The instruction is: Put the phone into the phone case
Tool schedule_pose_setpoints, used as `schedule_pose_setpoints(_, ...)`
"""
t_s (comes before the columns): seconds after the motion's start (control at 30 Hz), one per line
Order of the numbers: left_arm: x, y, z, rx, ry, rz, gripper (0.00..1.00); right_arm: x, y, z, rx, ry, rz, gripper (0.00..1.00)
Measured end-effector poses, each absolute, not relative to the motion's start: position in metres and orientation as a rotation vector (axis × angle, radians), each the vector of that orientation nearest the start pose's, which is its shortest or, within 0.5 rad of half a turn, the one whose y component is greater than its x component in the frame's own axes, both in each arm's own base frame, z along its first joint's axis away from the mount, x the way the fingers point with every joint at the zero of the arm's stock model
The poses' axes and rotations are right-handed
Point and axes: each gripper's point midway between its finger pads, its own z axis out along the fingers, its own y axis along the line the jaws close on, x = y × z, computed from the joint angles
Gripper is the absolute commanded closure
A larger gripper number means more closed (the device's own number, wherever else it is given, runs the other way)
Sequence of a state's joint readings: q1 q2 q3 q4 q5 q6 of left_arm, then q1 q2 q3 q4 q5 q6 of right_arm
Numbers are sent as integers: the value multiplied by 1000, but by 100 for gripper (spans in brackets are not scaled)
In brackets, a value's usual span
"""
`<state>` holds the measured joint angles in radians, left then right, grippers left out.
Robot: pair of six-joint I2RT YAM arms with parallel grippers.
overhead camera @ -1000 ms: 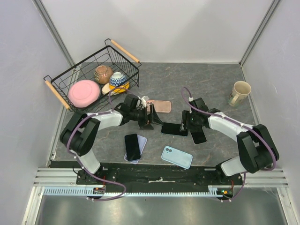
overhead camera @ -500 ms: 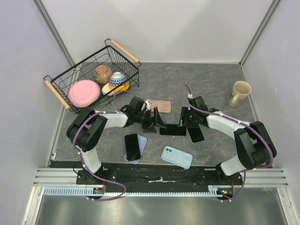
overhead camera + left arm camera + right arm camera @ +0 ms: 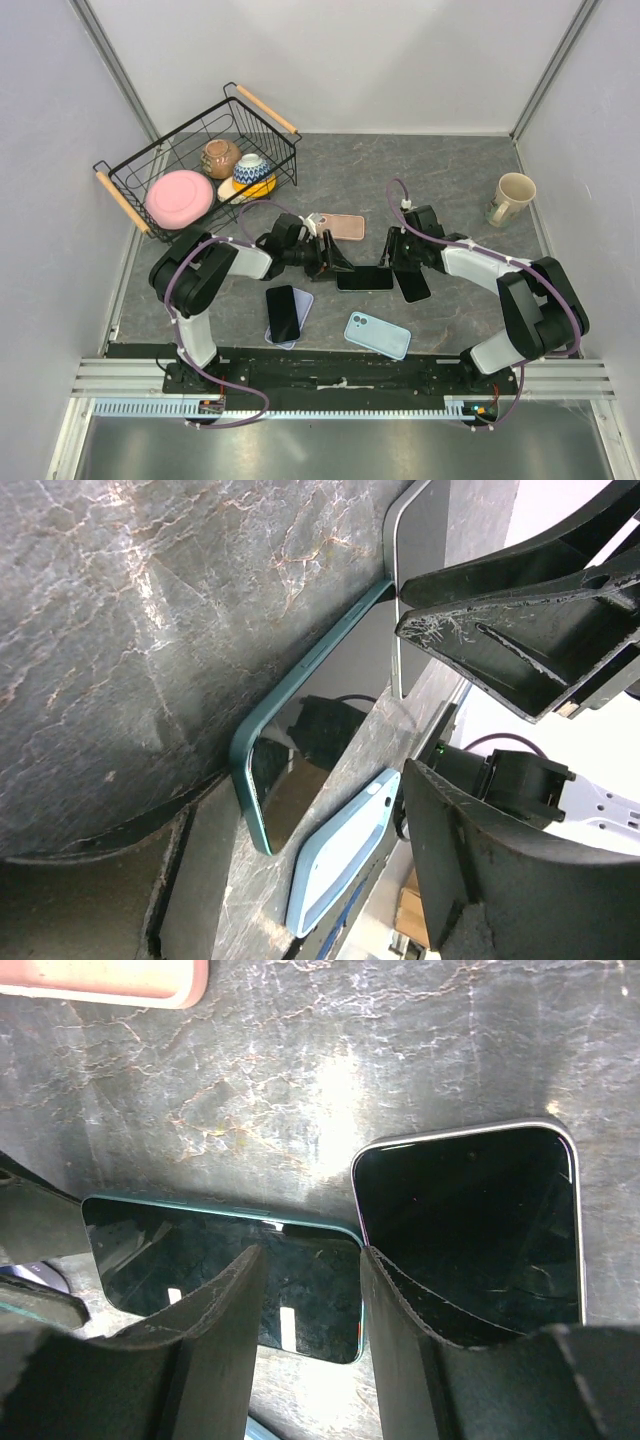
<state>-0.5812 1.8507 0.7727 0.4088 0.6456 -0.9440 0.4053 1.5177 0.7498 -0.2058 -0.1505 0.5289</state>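
The black-screened, teal-rimmed phone point(image 3: 365, 278) is laid flat, screen up, mid-table on the grey marbled tabletop point(image 3: 450, 170), between the 2 arms. Whether the teal rim is the phone's own frame or a thin shell cannot be told.

The left gripper point(image 3: 333, 262) is set at the phone's left end. Its jaws are parted fairly wide and nothing is clamped. In the left wrist view the phone's near end is seen between the fingers.

The right gripper point(image 3: 398, 265) is lowered over the phone's right end. Its jaws are about half parted and no grip is shown. Contact with the screen point(image 3: 220, 1260) cannot be told.

A 2nd phone, black-screened and silver-rimmed point(image 3: 413, 285), is laid just right of the 1st, their edges nearly touching.

3 cases are counted:
- A salmon-pink case point(image 3: 343, 227) is laid just behind the left gripper, apart from the phone.
- A light blue case point(image 3: 377, 335) is laid back up, nearer the table's front edge.
- A lilac case point(image 3: 303, 300) is laid front-left, with a 3rd black phone point(image 3: 282, 312) resting on top of it, not seated.

Progress is judged early: the phone is flanked at both ends but not lifted, and no insertion is seen. Left to do are a secure grip, carrying the phone to a case, corner alignment and pressing it in.
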Motion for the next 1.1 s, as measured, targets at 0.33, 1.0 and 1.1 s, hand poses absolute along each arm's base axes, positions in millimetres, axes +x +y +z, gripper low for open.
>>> schedule_pose_setpoints(0.33, 254, -338, 37, -63, 2516, -1506, 54, 287, 183, 30, 103, 2599, 615, 50)
schedule_pose_setpoints(1.0, 251, -349, 63, 36, 2478, -1494, 98, 272, 186, 33, 100, 2649, 655, 45)
schedule_pose_setpoints(1.1, 252, -342, 73, 58, 2465, -1457, 98, 270, 185, 40, 99, 2658, 652, 37)
